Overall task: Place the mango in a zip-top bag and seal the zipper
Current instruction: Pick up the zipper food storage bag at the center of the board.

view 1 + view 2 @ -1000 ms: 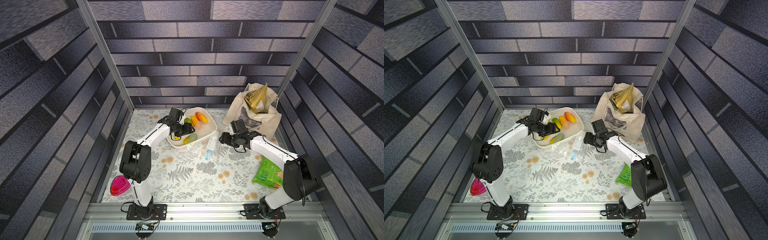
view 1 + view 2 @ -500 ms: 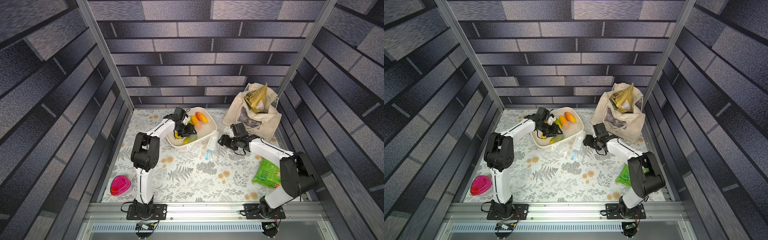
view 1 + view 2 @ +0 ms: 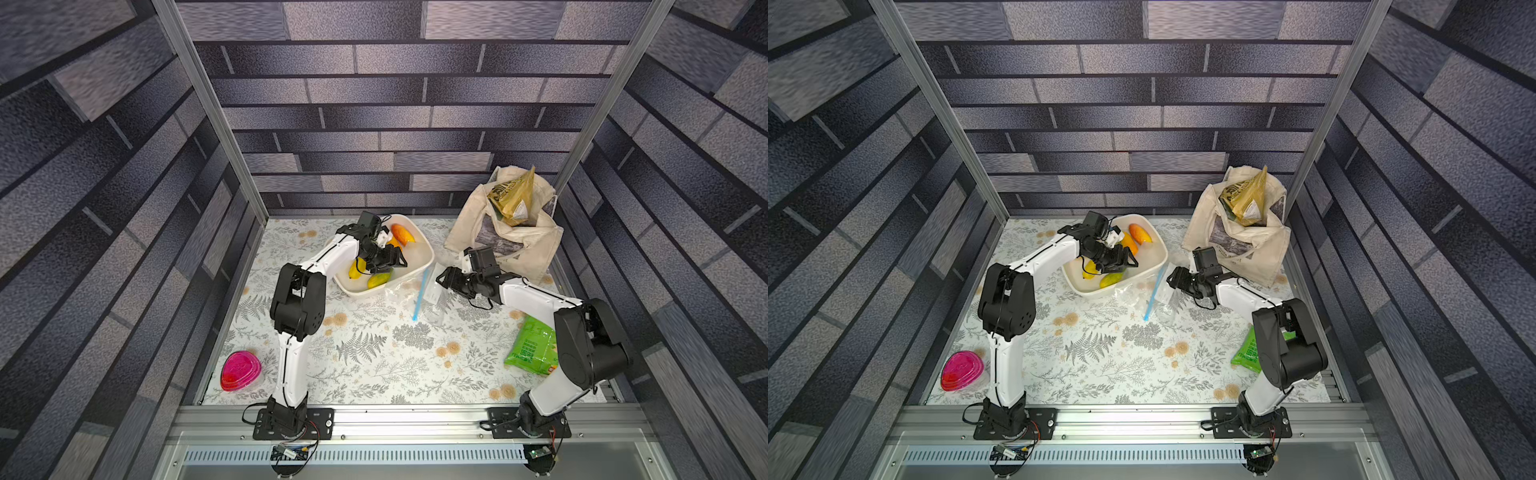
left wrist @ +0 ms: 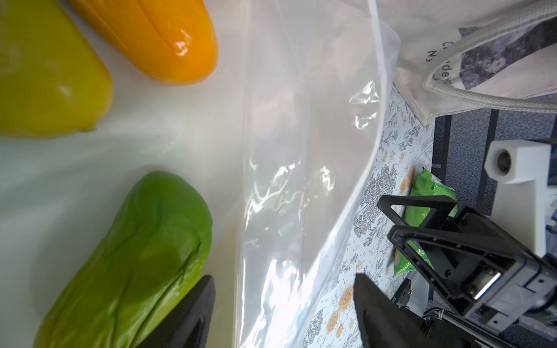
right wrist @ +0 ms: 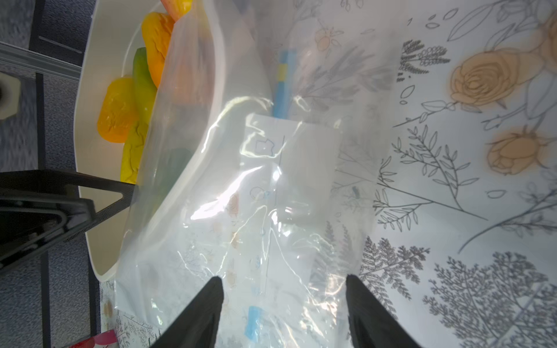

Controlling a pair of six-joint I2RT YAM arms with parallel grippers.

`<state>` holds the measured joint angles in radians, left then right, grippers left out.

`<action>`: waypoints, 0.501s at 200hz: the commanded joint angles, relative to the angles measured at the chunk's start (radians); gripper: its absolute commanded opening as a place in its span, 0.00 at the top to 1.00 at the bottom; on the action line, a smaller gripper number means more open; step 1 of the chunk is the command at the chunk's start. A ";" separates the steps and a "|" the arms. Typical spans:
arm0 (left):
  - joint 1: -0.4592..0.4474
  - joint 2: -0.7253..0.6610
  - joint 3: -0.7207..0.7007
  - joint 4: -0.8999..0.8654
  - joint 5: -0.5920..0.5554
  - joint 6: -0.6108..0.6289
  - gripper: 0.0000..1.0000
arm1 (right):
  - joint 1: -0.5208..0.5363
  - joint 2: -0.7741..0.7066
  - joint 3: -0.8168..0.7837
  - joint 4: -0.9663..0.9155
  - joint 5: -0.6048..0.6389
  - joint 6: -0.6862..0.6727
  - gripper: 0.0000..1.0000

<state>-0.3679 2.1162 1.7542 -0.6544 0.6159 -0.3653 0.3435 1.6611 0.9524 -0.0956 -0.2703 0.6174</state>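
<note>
A white tray (image 3: 430, 250) holds several fruits. The mango (image 3: 402, 234), orange with a red blush, lies at its far end. My left gripper (image 3: 390, 264) hangs open inside the tray just above a green fruit (image 4: 135, 250), holding nothing; the tray's wall and the bag's edge show between its fingertips (image 4: 208, 289). The clear zip-top bag (image 3: 432, 291) lies crumpled on the table, leaning on the tray's rim. Its zipper (image 5: 283, 90) is a light-blue strip with a yellow piece. My right gripper (image 5: 283, 289) is open low over the bag, its jaws standing apart on either side of the plastic.
A beige canvas tote (image 3: 507, 245) with a gold packet (image 3: 513, 199) slumps at the back right, close behind my right wrist. A green snack packet (image 3: 532, 349) lies by the right arm's base. A pink container (image 3: 241, 370) sits front left.
My left arm has folded upright and its gripper has slid across the tray toward the bag side. The right gripper has barely moved over the bag.
</note>
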 commanded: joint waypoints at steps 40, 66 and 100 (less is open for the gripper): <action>-0.007 0.119 0.136 -0.084 0.007 0.006 0.31 | -0.006 0.107 0.033 0.049 0.001 0.028 0.34; -0.015 0.134 0.164 -0.081 0.035 -0.001 0.56 | -0.006 0.112 0.026 0.080 -0.023 0.038 0.34; -0.020 0.093 0.156 -0.044 0.093 -0.030 0.92 | -0.006 0.087 0.018 0.093 -0.044 0.012 0.34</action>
<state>-0.3782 2.2490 1.8881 -0.6998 0.6525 -0.3836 0.3435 1.7634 0.9638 -0.0357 -0.2882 0.6430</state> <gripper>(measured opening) 0.153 0.659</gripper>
